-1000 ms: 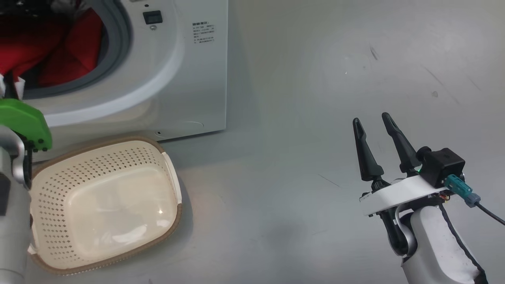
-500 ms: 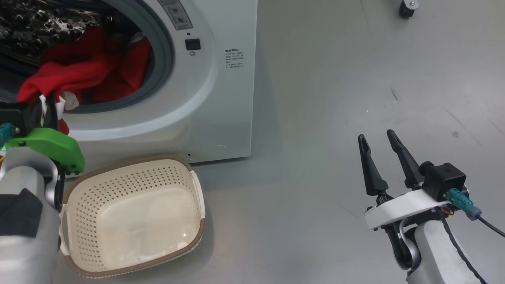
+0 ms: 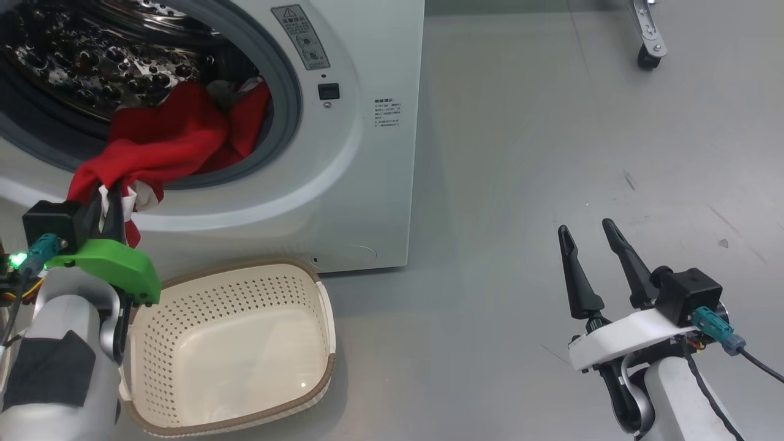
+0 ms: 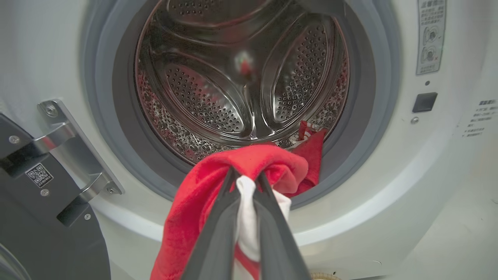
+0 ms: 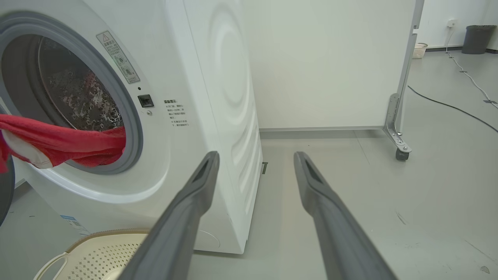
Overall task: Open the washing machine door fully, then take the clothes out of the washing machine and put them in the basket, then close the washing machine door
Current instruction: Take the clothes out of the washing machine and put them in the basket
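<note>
The washing machine (image 3: 343, 159) stands open, its steel drum (image 4: 241, 85) bare at the back. Red clothes (image 3: 177, 138) with white trim spill from the drum over the grey seal. My left gripper (image 3: 109, 199) is shut on a red and white fold of them just outside the opening; in the left wrist view, white fabric is pinched between its fingers (image 4: 221, 217) at the left gripper (image 4: 247, 177). The washing machine door (image 4: 46, 233) is swung open at the left on its steel hinge. The cream basket (image 3: 233, 288) sits on the floor below the opening, with nothing in it. My right gripper (image 3: 585, 226) is open, well to the right.
Grey floor spreads to the right of the machine. A white partition on a castor foot (image 5: 400, 153) stands behind it. Far back are a dark bin (image 5: 474, 37), a small basket (image 5: 419, 49) and a cable (image 5: 447, 105) on the floor.
The head camera has moved, so more of the drum shows. My left gripper, still shut on the red garment, has drawn it further out over the seal. The right arm has moved a little.
</note>
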Tool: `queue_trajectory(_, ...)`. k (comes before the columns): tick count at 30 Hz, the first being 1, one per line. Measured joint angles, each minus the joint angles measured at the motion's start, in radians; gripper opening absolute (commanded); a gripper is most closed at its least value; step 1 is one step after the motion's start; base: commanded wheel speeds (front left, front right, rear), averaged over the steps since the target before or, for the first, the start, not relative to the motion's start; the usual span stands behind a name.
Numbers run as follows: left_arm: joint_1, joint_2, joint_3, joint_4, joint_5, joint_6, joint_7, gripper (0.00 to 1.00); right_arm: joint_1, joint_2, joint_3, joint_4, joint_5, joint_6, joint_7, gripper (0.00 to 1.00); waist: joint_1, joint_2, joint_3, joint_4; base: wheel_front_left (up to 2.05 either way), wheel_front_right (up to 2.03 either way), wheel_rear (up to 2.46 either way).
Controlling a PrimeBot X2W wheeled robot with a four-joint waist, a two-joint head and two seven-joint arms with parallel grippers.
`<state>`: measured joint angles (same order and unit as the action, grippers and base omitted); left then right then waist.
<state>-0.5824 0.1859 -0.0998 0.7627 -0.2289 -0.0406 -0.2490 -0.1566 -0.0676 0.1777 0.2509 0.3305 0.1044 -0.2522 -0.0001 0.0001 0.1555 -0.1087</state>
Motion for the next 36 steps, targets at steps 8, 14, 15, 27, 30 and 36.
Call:
queue_trajectory(8, 0.019, -0.004, 0.000, -0.209, 0.020, 0.000, 0.000, 0.00, 0.005, 0.000, 0.001, 0.000, 0.000, 0.000, 0.000, 1.00, 0.0000, -0.0001, -0.014, 0.008, 0.00, 0.00, 0.00)
queue_trajectory(14, 0.033, -0.026, 0.009, -0.345, 0.021, 0.002, -0.003, 0.00, 0.007, 0.001, 0.001, -0.001, -0.001, 0.000, 0.000, 1.00, 0.0000, 0.0000, -0.018, 0.015, 0.00, 0.00, 0.00)
queue_trajectory(15, 0.041, -0.027, 0.011, -0.356, 0.021, 0.003, -0.003, 0.00, 0.007, 0.001, 0.001, -0.001, -0.003, 0.000, 0.000, 1.00, 0.0000, 0.0000, -0.019, 0.015, 0.00, 0.00, 0.00)
queue_trajectory(27, 0.160, -0.031, 0.004, -0.393, 0.029, 0.006, -0.003, 0.00, 0.019, 0.002, 0.009, -0.003, -0.008, 0.008, 0.000, 1.00, 0.0000, 0.0000, -0.016, 0.011, 0.00, 0.00, 0.00)
queue_trajectory(30, 0.188, -0.034, -0.004, -0.382, 0.030, 0.006, -0.003, 0.00, 0.019, 0.002, 0.009, -0.007, -0.008, 0.008, 0.000, 1.00, 0.0000, 0.0000, -0.008, 0.007, 0.00, 0.00, 0.00)
queue_trajectory(36, 0.225, -0.032, -0.026, -0.353, 0.038, 0.003, -0.001, 0.00, 0.019, 0.002, 0.014, -0.018, -0.008, 0.008, 0.000, 1.00, 0.0000, -0.0001, 0.018, -0.001, 0.00, 0.00, 0.00)
